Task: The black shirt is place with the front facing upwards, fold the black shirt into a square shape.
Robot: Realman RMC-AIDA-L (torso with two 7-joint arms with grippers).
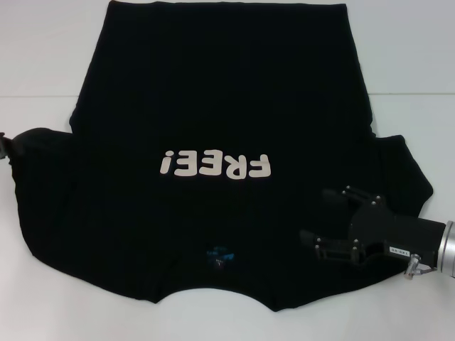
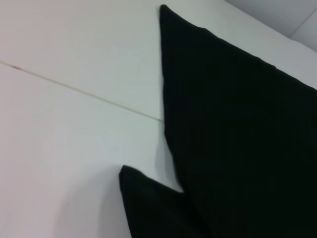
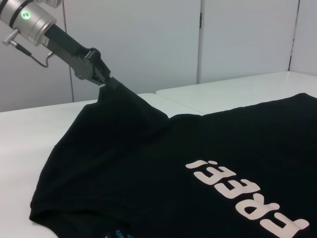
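The black shirt (image 1: pixel 213 92) lies spread front up on the white table (image 1: pixel 43 57), with its white "FREE!" print (image 1: pixel 215 165) at mid chest and the blue neck label (image 1: pixel 219 256) towards me. My left gripper (image 1: pixel 4 145) is at the far left edge. The right wrist view shows the left gripper (image 3: pixel 102 81) shut on the left sleeve tip, which it lifts into a tent. My right gripper (image 1: pixel 318 217) hovers open over the shirt's right shoulder, holding nothing. The left wrist view shows only the shirt's side edge and sleeve (image 2: pixel 237 139).
A seam (image 1: pixel 35 96) runs across the table behind the sleeves. Bare table shows to the left and right of the shirt's body. Grey wall panels (image 3: pixel 148 44) stand behind the table in the right wrist view.
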